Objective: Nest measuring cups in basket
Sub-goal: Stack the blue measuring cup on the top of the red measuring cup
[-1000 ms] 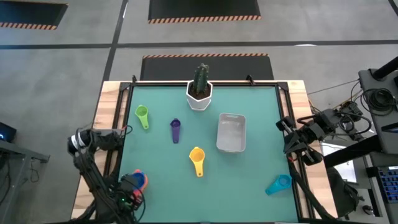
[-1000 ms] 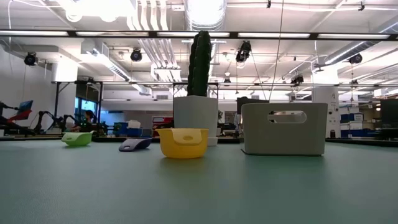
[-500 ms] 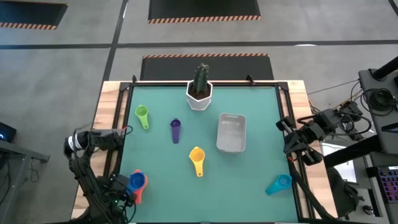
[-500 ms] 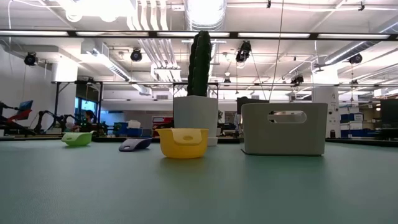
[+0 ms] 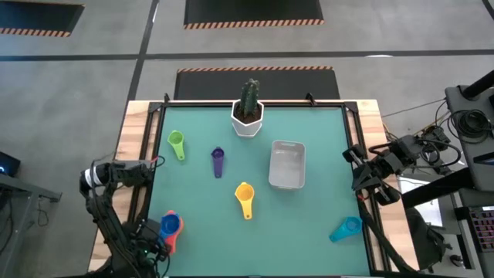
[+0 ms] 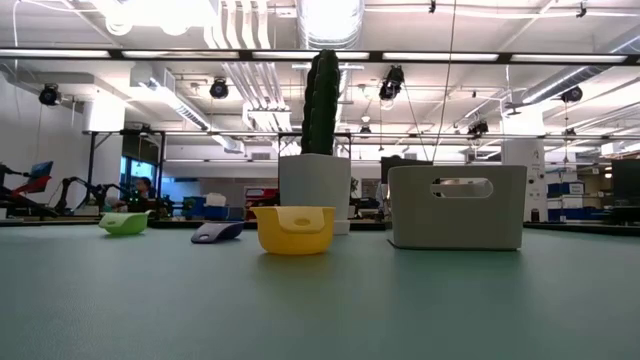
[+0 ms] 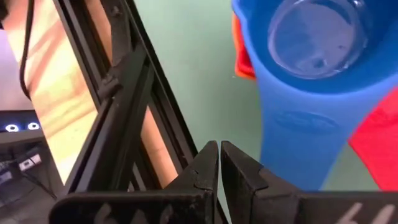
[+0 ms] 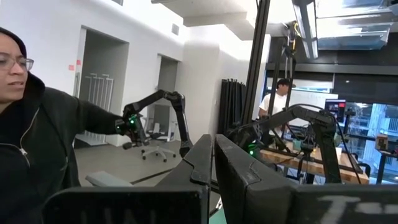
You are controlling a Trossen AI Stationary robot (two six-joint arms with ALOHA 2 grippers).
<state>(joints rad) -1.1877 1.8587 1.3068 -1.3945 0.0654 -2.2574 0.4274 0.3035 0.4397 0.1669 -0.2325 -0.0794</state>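
Note:
The basket [image 5: 287, 164] stands right of centre on the green mat. The green cup [image 5: 176, 142], the purple cup [image 5: 218, 161] and the yellow cup [image 5: 245, 198] lie to its left. The teal cup [image 5: 346, 228] lies near the right front corner. The blue cup [image 5: 170, 225] sits in a red-orange cup [image 5: 171, 241] at the left front. My left gripper [image 5: 154, 232] is shut just left of the blue cup [image 7: 311, 56]. My right gripper [image 5: 369, 176] is shut at the table's right edge. My left gripper [image 7: 219, 168] has its shut fingers beside the blue cup's handle [image 7: 298, 149]. Nothing is between the fingers. I cannot tell whether one finger touches the handle.
A white pot with a cactus [image 5: 248, 114] stands at the far edge, behind the basket [image 6: 457, 206]. Black frame rails [image 7: 124, 112] run along the table's left edge beside my left gripper. A person [image 8: 37, 143] shows beyond the table in the right wrist view.
My left gripper has gone a little toward the table's left edge. The blue cup, which it partly hid before, now shows more fully. The cup stays in place.

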